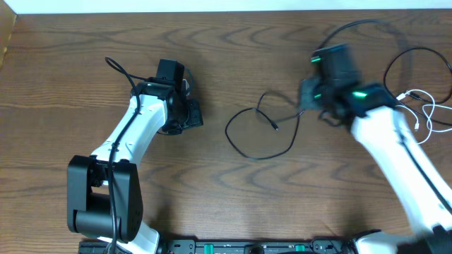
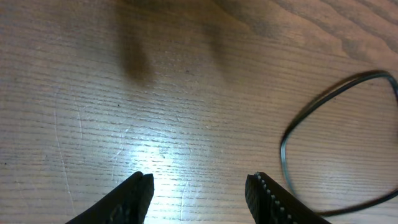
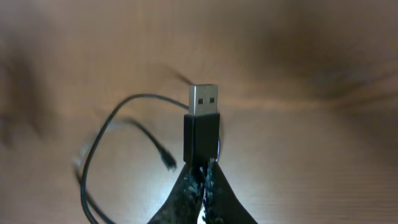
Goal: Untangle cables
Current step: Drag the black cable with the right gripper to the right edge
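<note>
A thin black cable [image 1: 252, 152] lies in a loose loop at the middle of the table, its small plug end [image 1: 274, 127] inside the loop. My right gripper [image 1: 308, 97] is at the loop's right end. In the right wrist view the gripper [image 3: 204, 167] is shut on the cable's black USB plug [image 3: 203, 127], silver tip pointing away; the loop [image 3: 93, 149] and small plug [image 3: 166, 163] lie to the left. A white cable [image 1: 422, 111] is bunched at the far right. My left gripper [image 1: 189, 113] is open and empty [image 2: 202, 185] left of the loop [image 2: 323, 106].
Another thin black loop [image 1: 409, 56] lies at the far right, next to the white cable. The right arm [image 1: 395, 148] crosses the right side of the table. The left arm [image 1: 127, 141] crosses the left side. The table's left edge [image 1: 6, 42] is at the far left.
</note>
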You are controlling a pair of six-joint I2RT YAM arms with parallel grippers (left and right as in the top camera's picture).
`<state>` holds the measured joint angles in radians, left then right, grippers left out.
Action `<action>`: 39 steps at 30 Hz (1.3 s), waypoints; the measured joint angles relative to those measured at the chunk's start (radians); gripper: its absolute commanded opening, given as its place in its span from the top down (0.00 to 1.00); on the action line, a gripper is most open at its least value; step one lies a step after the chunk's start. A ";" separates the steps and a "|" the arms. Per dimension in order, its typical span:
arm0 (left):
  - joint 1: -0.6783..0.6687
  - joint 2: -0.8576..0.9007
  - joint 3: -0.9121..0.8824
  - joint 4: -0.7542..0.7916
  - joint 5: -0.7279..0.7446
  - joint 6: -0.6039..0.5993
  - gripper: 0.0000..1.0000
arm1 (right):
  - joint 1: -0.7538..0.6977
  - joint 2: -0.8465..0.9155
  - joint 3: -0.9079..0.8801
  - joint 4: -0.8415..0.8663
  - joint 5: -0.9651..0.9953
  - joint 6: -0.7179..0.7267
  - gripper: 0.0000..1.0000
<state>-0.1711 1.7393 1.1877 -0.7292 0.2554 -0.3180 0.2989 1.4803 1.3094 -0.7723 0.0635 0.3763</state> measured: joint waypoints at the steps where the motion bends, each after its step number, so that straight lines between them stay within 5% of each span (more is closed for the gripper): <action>1: 0.000 0.000 0.000 0.000 0.000 0.000 0.47 | -0.027 -0.031 0.002 0.005 0.003 -0.005 0.99; 10: 0.000 0.000 0.000 -0.007 0.000 0.000 0.47 | -0.316 -0.107 0.002 0.014 0.069 -0.029 0.99; 22: 0.000 0.000 0.000 -0.014 0.000 0.000 0.47 | -0.711 -0.107 -0.001 0.383 0.132 -0.041 0.99; 37: 0.000 0.000 0.000 -0.015 0.000 0.000 0.47 | -0.823 0.035 -0.001 0.328 0.175 -0.093 0.99; 39: 0.000 0.000 0.000 -0.014 0.000 0.000 0.47 | -0.823 0.035 -0.001 0.339 0.178 -0.102 0.85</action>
<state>-0.1711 1.7397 1.1877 -0.7437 0.2554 -0.3180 -0.5243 1.5154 1.3083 -0.4332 0.2413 0.2741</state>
